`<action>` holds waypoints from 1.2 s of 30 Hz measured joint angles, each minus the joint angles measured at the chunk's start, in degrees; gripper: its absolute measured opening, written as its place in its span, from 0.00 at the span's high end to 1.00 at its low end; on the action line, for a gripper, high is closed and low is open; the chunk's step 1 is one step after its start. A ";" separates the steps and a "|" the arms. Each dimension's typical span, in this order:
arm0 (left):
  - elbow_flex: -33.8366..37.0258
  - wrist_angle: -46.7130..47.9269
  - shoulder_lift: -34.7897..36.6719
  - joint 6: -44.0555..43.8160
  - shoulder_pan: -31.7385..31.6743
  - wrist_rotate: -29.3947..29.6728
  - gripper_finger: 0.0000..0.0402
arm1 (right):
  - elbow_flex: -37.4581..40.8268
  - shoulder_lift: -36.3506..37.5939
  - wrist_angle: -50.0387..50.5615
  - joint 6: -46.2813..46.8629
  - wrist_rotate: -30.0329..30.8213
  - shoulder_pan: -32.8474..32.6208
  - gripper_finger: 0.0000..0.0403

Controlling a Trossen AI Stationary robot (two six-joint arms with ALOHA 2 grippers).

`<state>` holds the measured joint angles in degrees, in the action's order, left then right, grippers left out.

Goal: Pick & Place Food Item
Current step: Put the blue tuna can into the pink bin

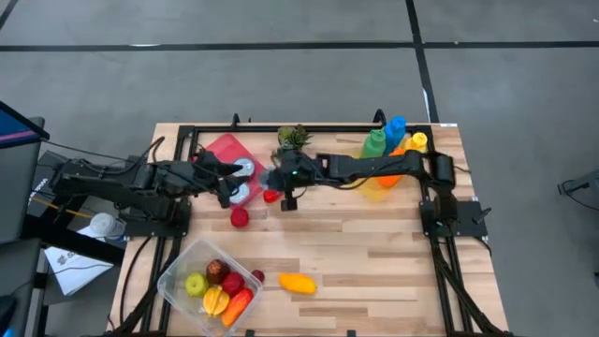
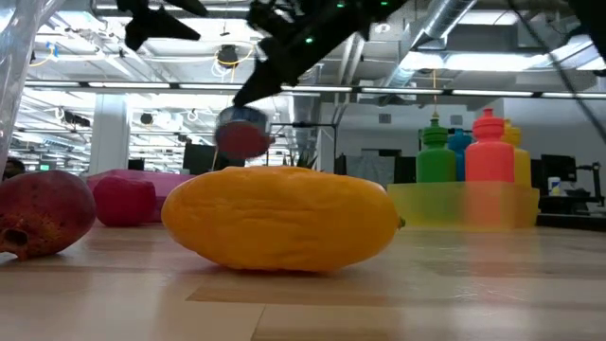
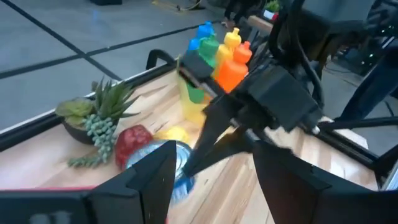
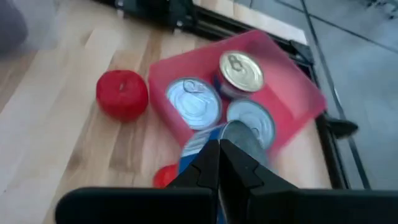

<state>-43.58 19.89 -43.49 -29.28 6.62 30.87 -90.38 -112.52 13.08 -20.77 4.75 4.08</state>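
Here we are working over the far middle of the desk point(image 1: 374, 262), and the job is looking only partly done. Our right gripper point(image 4: 219, 163) is reaching in from the right side, its fingers shut on the edge of a can. Its tips are holding the can point(image 4: 214, 146) up in the air by the right side of the pink tray point(image 4: 292, 81), beside a small red piece point(image 4: 165, 176).

Our left gripper point(image 3: 211, 180) is waiting at the tray's left side, with its fingers standing partly apart and nothing visibly between them.

In the tray, three more cans are standing upright: two silver-topped point(image 4: 194, 102) and one gold-topped point(image 4: 240, 70). A red apple point(image 1: 240, 217) is sitting on the desk just in front of the tray. A mango point(image 1: 298, 283) is lying near the front, just beside the clear bin point(image 1: 178, 267), which is already holding several fruits, and a dark red fruit point(image 1: 257, 276) is resting against its rim.

We are judging that some food is already placed in the bin, while the apple, mango and small red piece are waiting outside. A can is being carried, so handing it over or setting it down is what is left next.
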 joint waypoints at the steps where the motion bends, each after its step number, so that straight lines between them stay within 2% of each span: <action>1: 0.07 0.44 0.58 0.02 0.03 0.00 0.48 | -2.39 -1.84 1.26 -0.43 -0.18 0.00 1.00; 9: 0.07 2.04 4.34 -1.18 0.14 -0.15 0.48 | -27.81 -20.23 6.06 -2.83 -2.16 -0.74 1.00; 12: 0.05 2.15 5.59 -1.24 0.36 -0.21 0.48 | -37.95 -26.91 10.75 -3.37 -2.28 -0.54 1.00; 15: 0.05 2.41 6.77 -1.26 0.47 -0.27 0.48 | -44.66 -30.04 20.85 -3.80 -3.42 -0.44 1.00; 20: 0.05 8.76 8.02 -4.97 0.47 -0.62 0.48 | -39.45 -23.00 27.48 -4.04 -3.95 -0.51 1.00; 22: 0.05 13.39 8.21 -7.81 0.47 -2.49 0.48 | -38.10 -19.12 32.04 -2.40 -5.21 0.11 1.00; 25: 0.05 20.57 7.90 -11.24 0.47 -8.00 0.50 | -35.98 -13.69 36.68 -0.86 -6.40 1.07 1.00; 28: 0.05 26.76 6.20 -14.22 0.47 -16.37 0.52 | -34.03 -7.41 40.42 -0.63 -6.16 1.11 1.00; 32: 0.05 34.62 0.62 -16.52 0.48 -23.55 0.53 | -34.04 0.50 45.64 1.08 -6.12 0.75 1.00; 36: 0.05 39.71 -8.05 -16.65 0.33 -24.82 0.53 | -33.93 5.92 48.56 2.77 -4.48 1.03 1.00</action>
<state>-43.53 59.60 -51.54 -45.93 6.96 6.05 -124.31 -106.60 61.64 -18.00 0.27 5.11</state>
